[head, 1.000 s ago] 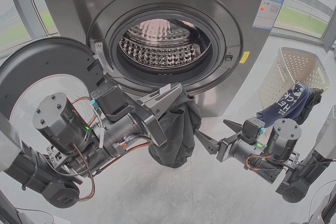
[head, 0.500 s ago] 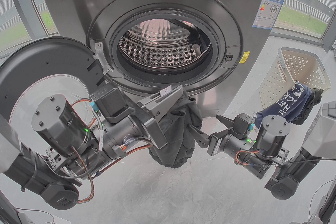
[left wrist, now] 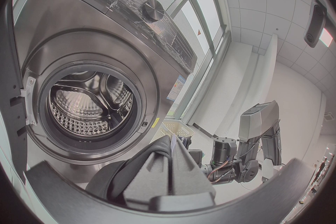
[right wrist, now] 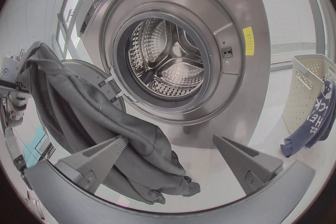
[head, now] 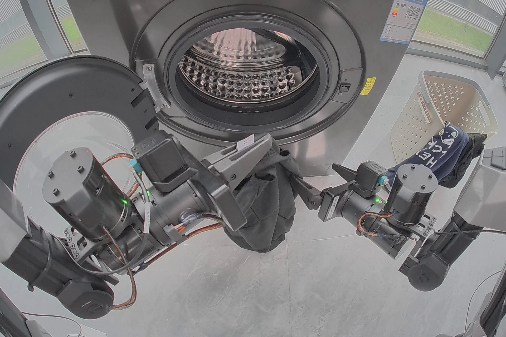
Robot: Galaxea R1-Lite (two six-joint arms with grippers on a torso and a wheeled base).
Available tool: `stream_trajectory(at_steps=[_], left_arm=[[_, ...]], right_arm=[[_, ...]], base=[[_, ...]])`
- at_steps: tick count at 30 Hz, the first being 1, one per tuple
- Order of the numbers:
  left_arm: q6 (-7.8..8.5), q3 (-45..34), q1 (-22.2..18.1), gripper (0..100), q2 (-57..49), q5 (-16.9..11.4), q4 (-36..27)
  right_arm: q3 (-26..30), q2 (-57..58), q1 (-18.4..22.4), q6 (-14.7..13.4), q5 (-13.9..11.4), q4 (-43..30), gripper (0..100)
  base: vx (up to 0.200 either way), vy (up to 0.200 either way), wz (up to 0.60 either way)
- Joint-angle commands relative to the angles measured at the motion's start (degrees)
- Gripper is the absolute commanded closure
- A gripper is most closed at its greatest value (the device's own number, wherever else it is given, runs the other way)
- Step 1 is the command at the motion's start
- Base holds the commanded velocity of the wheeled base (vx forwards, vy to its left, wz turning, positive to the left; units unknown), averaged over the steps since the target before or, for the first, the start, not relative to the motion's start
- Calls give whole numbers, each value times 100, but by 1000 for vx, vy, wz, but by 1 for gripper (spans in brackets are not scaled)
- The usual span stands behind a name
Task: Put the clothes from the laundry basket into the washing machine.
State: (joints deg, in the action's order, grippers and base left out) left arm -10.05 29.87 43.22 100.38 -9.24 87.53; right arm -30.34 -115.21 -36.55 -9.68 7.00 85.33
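I am reading the left gripper [head: 262,146] as clamped. Its fingers [left wrist: 189,172] are pressing together on a fold of the dark grey garment [head: 269,206], and the cloth is bulging out beside them in the left wrist view. From that pinch the garment is hanging toward six o'clock in a loose bunch, above the pale floor [head: 316,290].

At three o'clock of the bunch, the right gripper [head: 316,176] is pointing toward nine o'clock with its jaws spread wide and holding nothing. In the right wrist view the dark grey garment [right wrist: 87,105] is draping across the gap by one finger of the right gripper [right wrist: 168,138]. I cannot tell whether that finger is touching the cloth or sitting just beside it.

At twelve o'clock of both grippers, the washing machine [head: 342,38] is standing with its drum opening [head: 242,69] facing me. Its door [head: 68,96] is swung fully open, out at ten o'clock of the left gripper.

At two o'clock of the right gripper, the laundry basket [head: 437,96] is sitting on the floor beside the machine. A navy garment [head: 437,154] with white lettering is hanging over its near rim, with another dark piece bunched against it.
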Motion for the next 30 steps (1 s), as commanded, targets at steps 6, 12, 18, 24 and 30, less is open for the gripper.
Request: stream_trajectory(at_steps=[6, 12, 18, 24, 30], left_arm=[[3, -16, 3, 100, -1, 1, -8], [3, -7, 55, 100, -1, 1, -8], [3, 19, 55, 100, -1, 1, -8], [3, 37, 55, 100, -1, 10, -17], [3, 19, 55, 100, -1, 10, 1]], right_arm=[[-33, 245, 25, 1, -5, -43, 0], [-77, 183, 7, -8, -5, 1, 0], [-209, -388, -54, -16, 12, 185, 0], [-130, -555, -248, -43, 21, 300, 0], [-262, -555, -335, -34, 47, 300, 0]], base=[[0, 0, 0], [0, 0, 0], [0, 0, 0], [0, 0, 0], [0, 0, 0]])
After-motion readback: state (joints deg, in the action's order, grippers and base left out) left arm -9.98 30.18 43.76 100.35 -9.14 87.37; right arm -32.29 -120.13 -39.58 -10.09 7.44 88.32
